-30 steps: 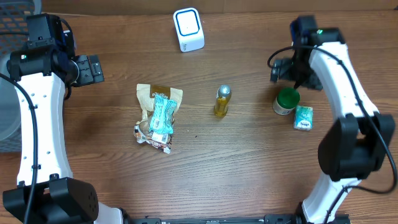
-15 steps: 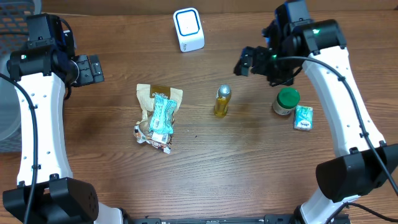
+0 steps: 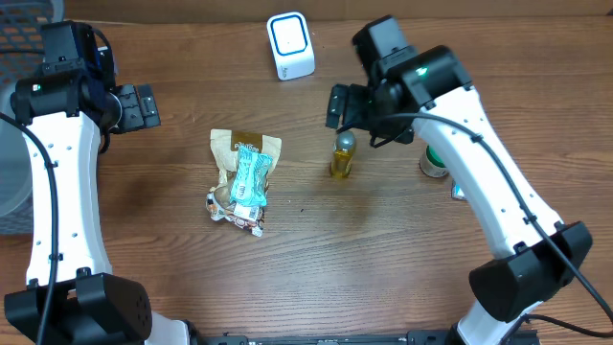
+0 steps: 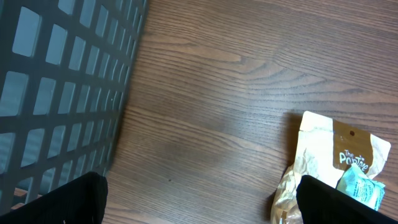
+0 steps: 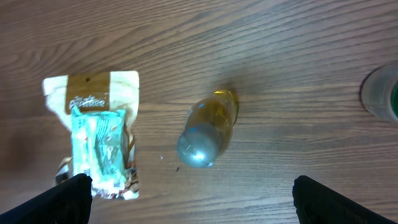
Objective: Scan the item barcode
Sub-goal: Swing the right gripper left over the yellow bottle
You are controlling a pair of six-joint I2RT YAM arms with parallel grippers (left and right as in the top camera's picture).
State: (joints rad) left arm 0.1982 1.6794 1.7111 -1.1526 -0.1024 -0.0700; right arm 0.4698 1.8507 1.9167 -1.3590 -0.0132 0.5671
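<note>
I've swung my right claw (image 3: 337, 105), wide and empty, from the jar (image 3: 428, 165) to over the bottle (image 3: 342, 156), so I reckon grabbing comes next.

My right arm (image 3: 484, 168) stretches in toward centre, right tool (image 3: 337, 106) spread wide and empty; my left arm (image 3: 63, 196) stands bent at far left, left tool (image 3: 146, 106) equally wide, holding nothing.

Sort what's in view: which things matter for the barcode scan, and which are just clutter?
For the job:
- white scanner
- yellow bottle, probably the item, since the open right gripper hovers beside it

Lying about:
- snack packets
- green-lidded jar
- black basket
</note>
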